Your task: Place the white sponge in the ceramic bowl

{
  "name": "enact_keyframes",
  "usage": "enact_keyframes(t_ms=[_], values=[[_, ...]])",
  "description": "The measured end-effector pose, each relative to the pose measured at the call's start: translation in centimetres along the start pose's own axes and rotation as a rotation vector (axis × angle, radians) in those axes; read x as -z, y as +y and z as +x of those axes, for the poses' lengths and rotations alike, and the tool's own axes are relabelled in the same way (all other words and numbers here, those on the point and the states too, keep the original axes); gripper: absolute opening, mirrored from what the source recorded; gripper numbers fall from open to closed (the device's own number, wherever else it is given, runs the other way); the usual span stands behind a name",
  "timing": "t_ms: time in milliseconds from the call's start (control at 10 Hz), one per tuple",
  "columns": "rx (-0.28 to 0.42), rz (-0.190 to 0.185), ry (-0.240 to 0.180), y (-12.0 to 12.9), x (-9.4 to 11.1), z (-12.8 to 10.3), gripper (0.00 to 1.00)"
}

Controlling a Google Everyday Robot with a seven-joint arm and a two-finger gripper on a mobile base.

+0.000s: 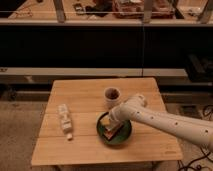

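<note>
Our gripper [111, 125] is low over the bowl [126, 134], so the sponge [106, 121] sits inside its rim; we cannot tell our gripper's grip, or whether the sponge has been set down.

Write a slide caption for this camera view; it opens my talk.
Gripper and sponge at green bowl on wooden table.
</note>
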Motion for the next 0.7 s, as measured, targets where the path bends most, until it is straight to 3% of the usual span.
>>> enact_keyframes(t_ms=[200,300,600,700], values=[[-0.054,0.032,0.043,-0.3,-0.1,0.7,0.8],[-0.089,0.048,0.091,-0.2,0.2,1.4,0.8],[-0.135,0.042,0.286,1.3,3.1,3.2,0.8],[-0.138,0.043,0.323,1.4,3.7,3.4,0.8]])
